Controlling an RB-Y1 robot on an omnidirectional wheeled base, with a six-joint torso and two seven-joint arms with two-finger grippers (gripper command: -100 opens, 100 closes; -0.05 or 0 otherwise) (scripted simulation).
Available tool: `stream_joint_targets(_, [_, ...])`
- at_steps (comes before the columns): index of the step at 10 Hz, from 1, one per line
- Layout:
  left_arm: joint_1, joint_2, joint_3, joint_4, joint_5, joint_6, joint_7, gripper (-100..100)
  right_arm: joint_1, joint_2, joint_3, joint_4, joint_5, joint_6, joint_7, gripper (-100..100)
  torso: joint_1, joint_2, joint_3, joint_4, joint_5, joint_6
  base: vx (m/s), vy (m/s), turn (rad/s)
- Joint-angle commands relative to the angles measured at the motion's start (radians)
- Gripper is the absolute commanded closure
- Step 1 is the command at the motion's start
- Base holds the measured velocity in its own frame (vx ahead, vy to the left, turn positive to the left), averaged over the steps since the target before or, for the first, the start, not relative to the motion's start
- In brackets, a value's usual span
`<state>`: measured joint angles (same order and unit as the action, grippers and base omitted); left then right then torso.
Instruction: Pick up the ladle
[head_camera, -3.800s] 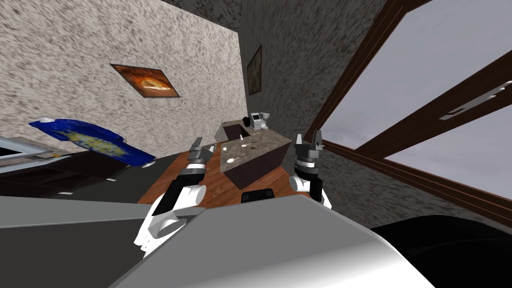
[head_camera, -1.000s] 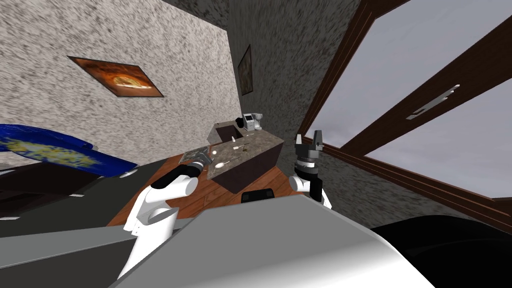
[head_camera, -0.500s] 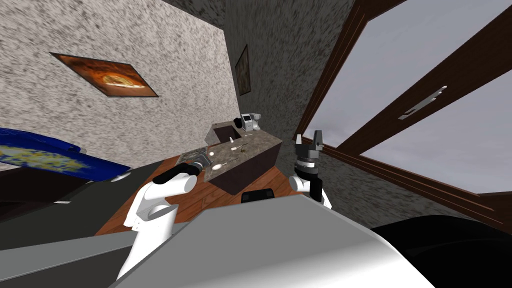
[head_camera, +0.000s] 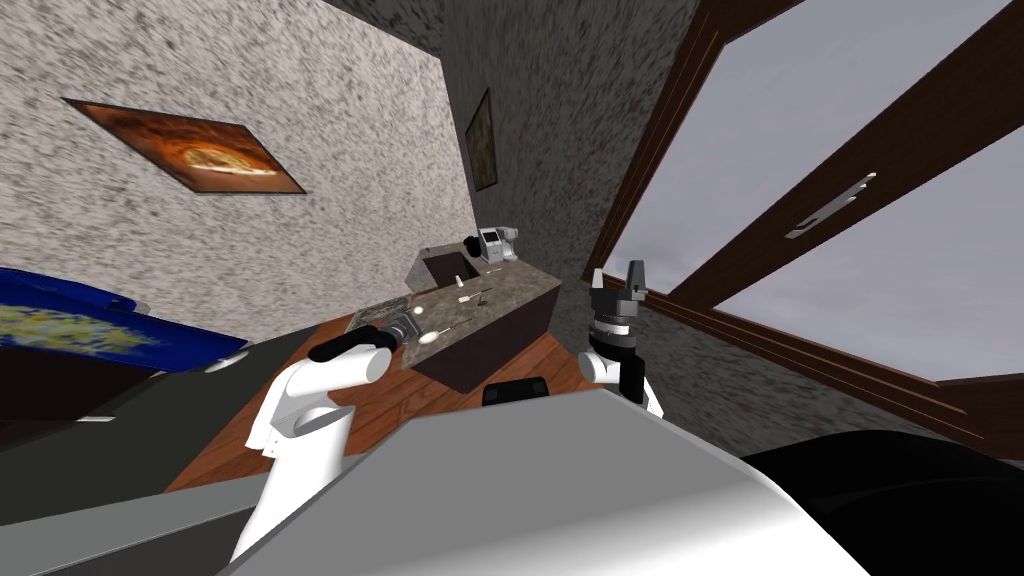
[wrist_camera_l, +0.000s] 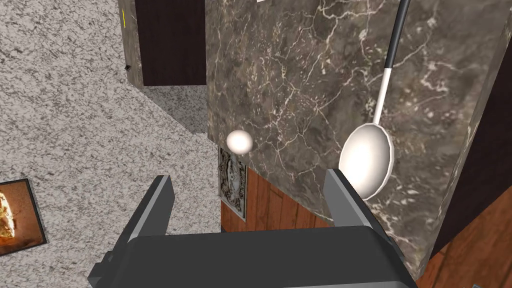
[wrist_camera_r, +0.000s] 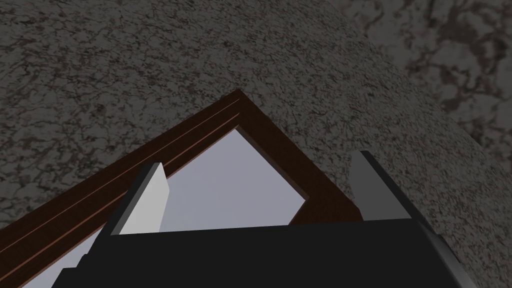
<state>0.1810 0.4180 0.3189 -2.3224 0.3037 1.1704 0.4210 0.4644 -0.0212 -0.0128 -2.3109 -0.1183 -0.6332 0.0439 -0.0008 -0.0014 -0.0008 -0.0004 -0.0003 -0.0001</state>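
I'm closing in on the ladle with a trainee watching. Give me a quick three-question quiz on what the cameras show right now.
1. True or false: the left end effector is shut on the ladle.
2. Multiple choice: the ladle lies on A) the wooden floor, B) the dark marble counter, C) a sink's bottom.
3. Short answer: which lies nearer the middle of the left end effector's gap, the ladle's bowl or the small white ball?

Key:
1. False. Its fingers stand open and hold nothing.
2. B.
3. The small white ball. The ladle's bowl sits off to one finger's side.
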Motion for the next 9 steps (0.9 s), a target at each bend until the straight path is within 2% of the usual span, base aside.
stream_joint_targets(1, [-0.008,0.004,0.007,0.011,0.006,0.050,0.003,-100,0.000,0.000,0.000,0.000,0.000,0.000,0.000,0,0.000,0.000,0.000,0.000,0.000,0.000,0.024,-0.018,-0.053])
stream_joint_targets(2, [-0.022,0.009,0.019,0.031,0.014,0.079,0.006,-100,0.000,0.000,0.000,0.000,0.000,0.000,0.000,0,0.000,0.000,0.000,0.000,0.000,0.000,0.034,-0.029,-0.079])
stream_joint_targets(4, [-0.022,0.009,0.019,0.031,0.014,0.123,0.006,-100,0.000,0.000,0.000,0.000,0.000,0.000,0.000,0,0.000,-0.001,0.000,0.000,0.000,0.000,0.024,-0.016,-0.022])
stream_joint_targets(9, [-0.059,0.019,0.051,0.095,0.031,0.277,0.008,-100,0.000,0.000,0.000,0.000,0.000,0.000,0.000,0,0.000,-0.001,0.000,0.000,0.000,0.000,0.033,-0.019,-0.075])
